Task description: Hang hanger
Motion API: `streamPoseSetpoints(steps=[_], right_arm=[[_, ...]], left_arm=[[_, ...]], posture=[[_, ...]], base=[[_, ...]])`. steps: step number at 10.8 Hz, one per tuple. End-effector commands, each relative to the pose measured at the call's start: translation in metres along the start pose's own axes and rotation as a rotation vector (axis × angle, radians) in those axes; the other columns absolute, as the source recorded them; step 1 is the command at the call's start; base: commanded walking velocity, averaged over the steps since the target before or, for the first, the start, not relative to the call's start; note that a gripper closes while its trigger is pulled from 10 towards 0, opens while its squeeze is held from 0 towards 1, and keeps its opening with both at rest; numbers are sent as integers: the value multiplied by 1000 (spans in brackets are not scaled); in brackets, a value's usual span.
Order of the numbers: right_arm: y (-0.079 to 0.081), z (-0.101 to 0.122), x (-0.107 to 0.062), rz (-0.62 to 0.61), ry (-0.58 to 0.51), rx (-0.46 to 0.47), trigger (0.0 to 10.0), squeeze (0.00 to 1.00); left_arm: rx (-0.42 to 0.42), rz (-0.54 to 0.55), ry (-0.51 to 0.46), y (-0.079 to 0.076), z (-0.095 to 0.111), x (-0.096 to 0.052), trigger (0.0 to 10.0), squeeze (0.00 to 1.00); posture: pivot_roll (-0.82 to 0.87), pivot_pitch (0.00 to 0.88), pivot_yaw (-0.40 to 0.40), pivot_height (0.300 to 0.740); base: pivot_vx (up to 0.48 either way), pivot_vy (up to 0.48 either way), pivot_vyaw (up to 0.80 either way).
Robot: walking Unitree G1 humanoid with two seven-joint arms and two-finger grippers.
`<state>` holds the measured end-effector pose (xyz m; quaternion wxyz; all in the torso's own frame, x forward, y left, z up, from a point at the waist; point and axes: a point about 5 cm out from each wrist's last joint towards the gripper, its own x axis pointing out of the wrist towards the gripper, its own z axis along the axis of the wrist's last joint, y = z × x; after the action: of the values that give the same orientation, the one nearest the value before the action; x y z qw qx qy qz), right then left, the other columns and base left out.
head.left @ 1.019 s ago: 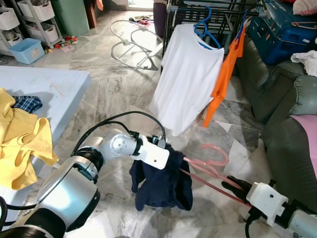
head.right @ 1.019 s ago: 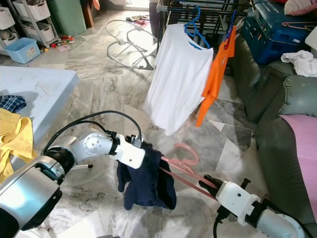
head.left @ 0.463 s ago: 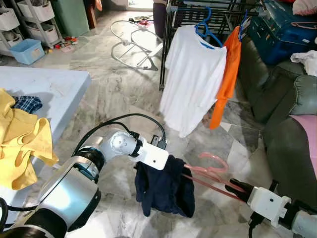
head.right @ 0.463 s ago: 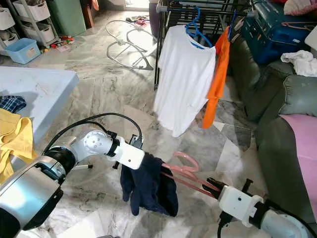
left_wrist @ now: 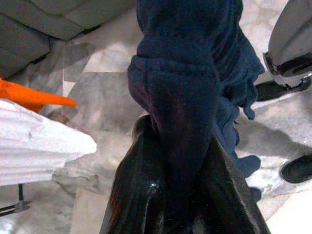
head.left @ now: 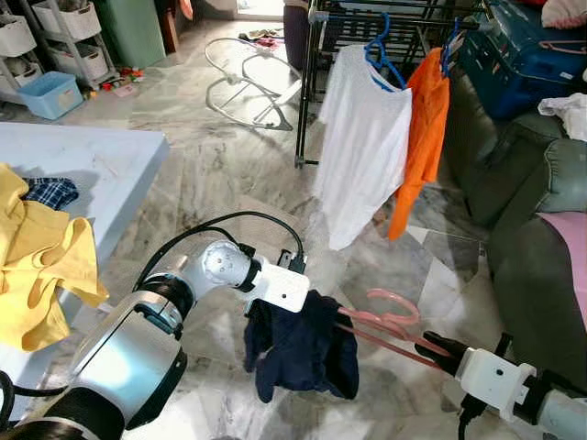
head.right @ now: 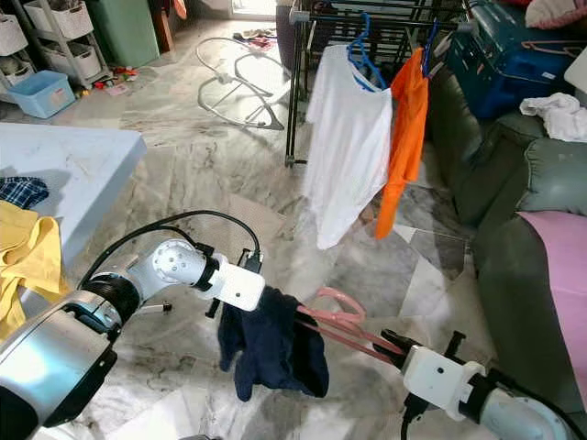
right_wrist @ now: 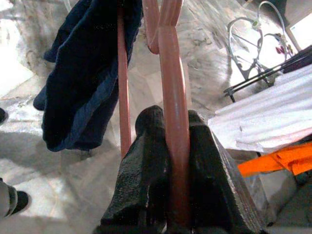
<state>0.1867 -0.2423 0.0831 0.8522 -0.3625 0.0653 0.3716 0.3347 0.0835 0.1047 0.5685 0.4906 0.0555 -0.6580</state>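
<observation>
A robot's 2 silver arms reached forward over a marble floor point(head.left: 211, 165). The right gripper point(right_wrist: 168, 146) was clamped tight on the end of a pink hanger point(head.left: 390, 321), its 2 black fingers point(right_wrist: 144, 165) pressed against either side of the pink bar. The hanger was held low, above the floor in front of the robot, with its hook pointing away toward a drying rack point(head.left: 385, 14). A dark navy garment point(head.left: 303, 348) hung in folds at the hanger's far end. The left gripper point(left_wrist: 180, 195) was closed on that navy fabric, which bunched between its fingers and draped down from the gripper.

Beyond them, a white shirt point(head.left: 367, 137) on a blue hanger point(head.left: 385, 55) and an orange shirt point(head.left: 422, 137) hung side by side from the rack. A dark green sofa point(head.left: 523, 238) stood on the robot's right. On its left was a pale blue table point(head.left: 92, 174) with a crumpled yellow garment point(head.left: 37, 266) lying on it.
</observation>
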Motion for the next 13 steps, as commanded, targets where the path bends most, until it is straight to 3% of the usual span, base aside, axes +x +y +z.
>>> streamPoseSetpoints(steps=[1, 2, 4, 7, 8, 9, 11, 12, 13], right_arm=[[0, 1, 2, -7, -15, 9, 10000, 1000], [1, 1, 2, 3, -21, 64, 10000, 1000], [1, 1, 2, 20, -5, 69, 10000, 1000], [-16, -4, -16, -13, 41, 73, 10000, 1000], [-27, -5, -32, -39, 68, 69, 10000, 1000], [-31, -5, -50, -49, 99, 96, 10000, 1000], [-23, -1, -47, -29, 91, 134, 10000, 1000], [-24, 0, -46, -105, 93, 180, 10000, 1000], [-27, 0, -48, -171, 80, 212, 10000, 1000]], left_arm=[[1, -4, -30, 0, 4, 3, 0, 0], [-7, -1, -33, 0, 4, 3, 0, 0], [-47, 4, -24, -3, 0, 3, 0, 0], [-74, -5, 25, -12, -12, -3, 0, 0], [-89, 7, 54, -14, -19, -8, 0, 0], [-139, 39, 103, -20, -31, -14, 0, 0], [-233, 106, 126, -22, -38, -15, 0, 0], [-352, 208, 123, -22, -44, -15, 0, 0], [-410, 274, 137, -23, -49, -15, 0, 0]], posture=[[-114, 77, 8, 740], [-112, 77, 9, 740], [-109, 77, 7, 740], [-104, 78, 6, 740], [-104, 77, 6, 740], [-107, 75, 10, 740], [-111, 76, 15, 740], [-104, 76, 17, 740], [-101, 75, 16, 740]], base=[[0, 0, 0], [0, 0, 0], [0, 0, 0], [0, 0, 0], [0, 0, 0], [0, 0, 0], [0, 0, 0], [0, 0, 0], [0, 0, 0]])
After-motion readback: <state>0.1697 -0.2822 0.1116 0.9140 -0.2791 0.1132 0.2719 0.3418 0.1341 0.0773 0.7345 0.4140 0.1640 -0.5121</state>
